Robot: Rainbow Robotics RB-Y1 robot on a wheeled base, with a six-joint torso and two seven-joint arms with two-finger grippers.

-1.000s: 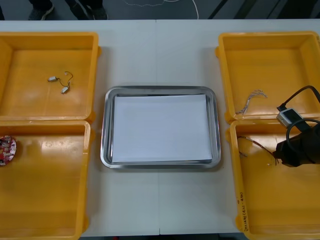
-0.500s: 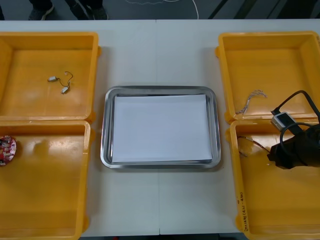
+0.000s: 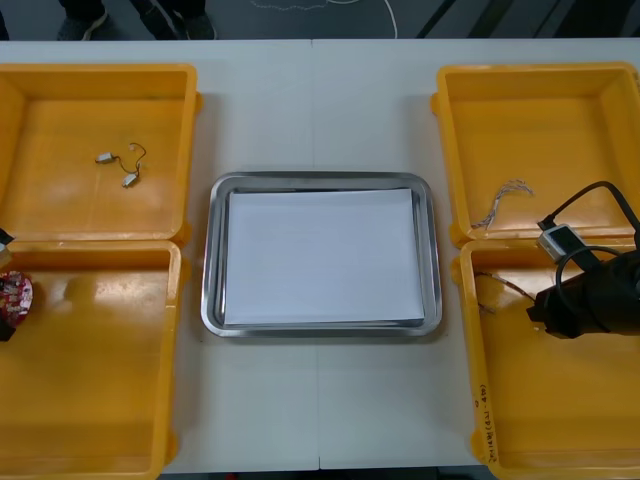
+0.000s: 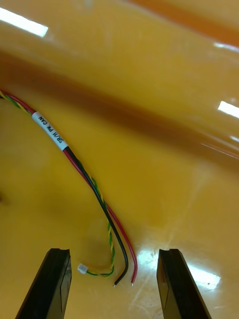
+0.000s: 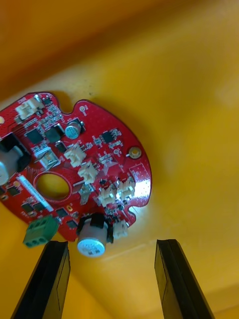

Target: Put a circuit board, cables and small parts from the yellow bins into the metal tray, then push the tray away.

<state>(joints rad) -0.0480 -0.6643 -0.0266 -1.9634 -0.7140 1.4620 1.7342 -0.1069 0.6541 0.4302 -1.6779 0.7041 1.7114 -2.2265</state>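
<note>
A red and yellow cable (image 4: 84, 174) with a white label lies on the floor of the near right yellow bin (image 3: 560, 400). My right gripper (image 4: 113, 286) is open just over it, the cable's loose ends between the fingers. In the front view the cable (image 3: 500, 287) lies just left of the right arm (image 3: 590, 300). A round red circuit board (image 5: 74, 164) lies in the near left bin (image 3: 90, 380), at its left wall. My left gripper (image 5: 112, 281) hangs open above the board's edge. The metal tray (image 3: 212, 255), white inside, sits at the table's centre.
Small metal parts (image 3: 118, 168) joined by thin wire lie in the far left bin. A twisted blue and white cable (image 3: 503, 200) rests in the far right bin. Bare table surrounds the tray.
The right arm has shifted left within the near right bin, closer to the cable. A dark bit of the left arm has appeared at the front view's left edge above the board.
</note>
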